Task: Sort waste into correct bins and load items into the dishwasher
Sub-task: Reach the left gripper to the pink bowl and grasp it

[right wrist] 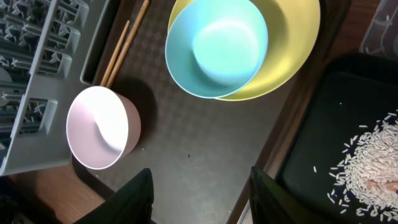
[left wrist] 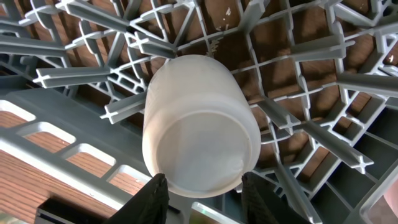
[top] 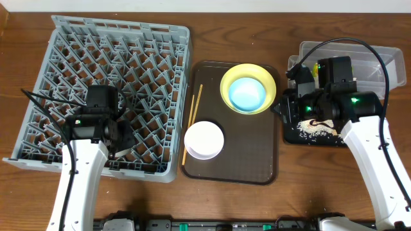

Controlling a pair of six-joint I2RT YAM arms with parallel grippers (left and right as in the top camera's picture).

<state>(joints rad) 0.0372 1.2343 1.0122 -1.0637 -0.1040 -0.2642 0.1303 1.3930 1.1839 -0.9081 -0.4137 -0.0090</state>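
1. Wood-grain table [top: 321,192] carries everything you are working with: the grey dish rack [top: 83,38] on your left, the brown serving tray [top: 250,160] in the middle, and the two bins on your right.
2. Your left gripper [left wrist: 204,182] is down inside the rack, near its front wall. The small white cup [left wrist: 199,124] lies tilted among the pegs, one round end toward the wrist camera.
3. Your left fingers [left wrist: 157,196] stand just above the cup's near end, very close against it. You cannot tell from this view whether they press it or have just cleared it.
4. Your right gripper [right wrist: 200,180] hangs over the right edge of the brown tray. Its jaws are apart with nothing between them.
5. On the brown tray, the light blue bowl [top: 248,94] sits inside the yellow plate [top: 228,86] at the far end. The white bowl [top: 204,140] stands upright nearer you, on the left side of the tray.
6. The chopsticks [top: 192,115] lie along the tray's left edge, just beside the rack, their near ends close to the white bowl.
7. The black tray [right wrist: 311,124] sits just right of the brown tray, with rice scraps [right wrist: 373,162] scattered in it.
8. The clear tub [top: 392,61] stands behind the black tray, partly hidden by your right arm.
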